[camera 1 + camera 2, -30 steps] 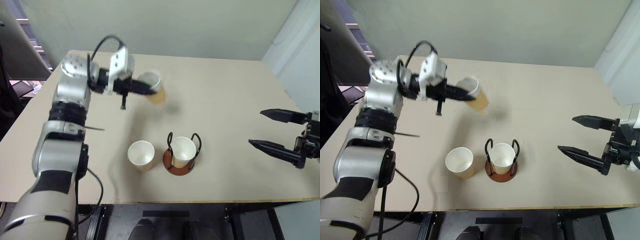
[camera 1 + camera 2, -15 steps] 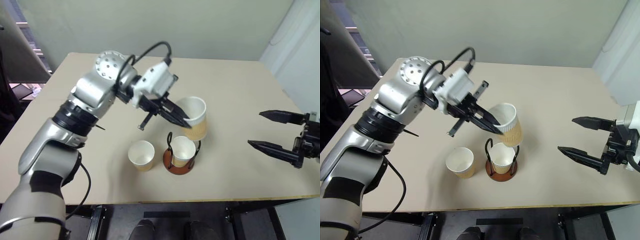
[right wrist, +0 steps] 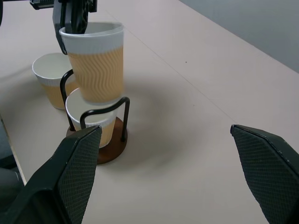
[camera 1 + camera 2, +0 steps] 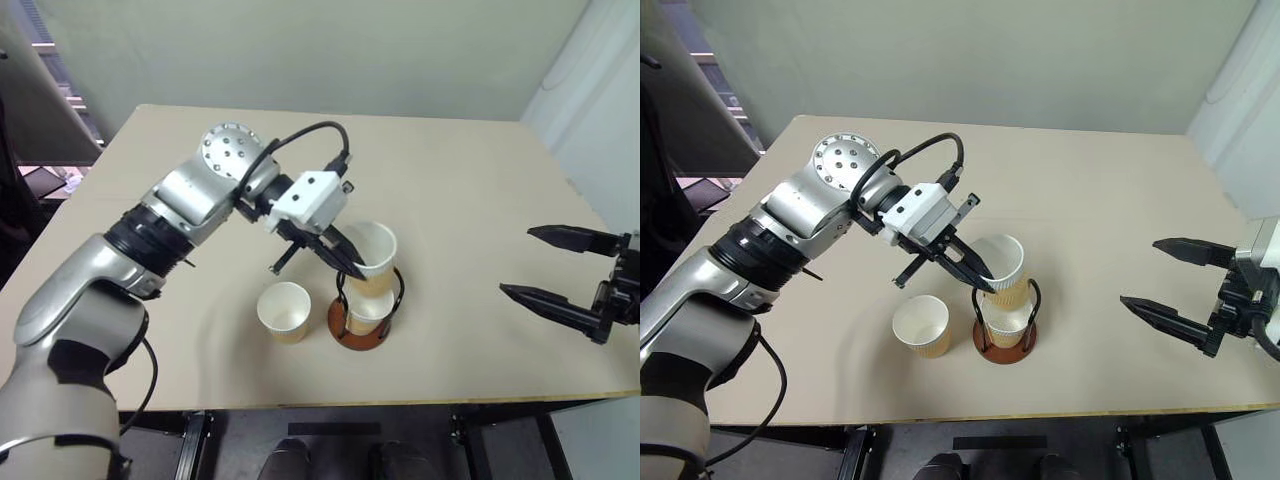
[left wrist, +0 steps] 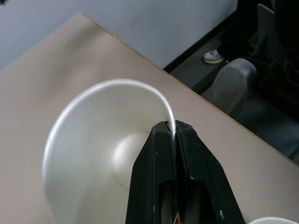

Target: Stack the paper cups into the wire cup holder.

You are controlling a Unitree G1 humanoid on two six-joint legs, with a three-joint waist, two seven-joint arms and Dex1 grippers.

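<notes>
Silver arm, black cable, black fingers

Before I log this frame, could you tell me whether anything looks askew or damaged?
Nothing is spilled or damaged. The cup pinched by its rim in the left gripper sits slightly tilted, only partway into the cup already in the holder.

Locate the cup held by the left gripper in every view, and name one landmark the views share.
Left eye view: held cup at centre, just above the wire cup holder.
Right eye view: near centre, over the holder.
Left wrist view: left of centre, rim pinched by the left gripper.
Right wrist view: upper left, its bottom entering the cup in the holder.
Shared landmark: the loose cup beside the holder.
</notes>
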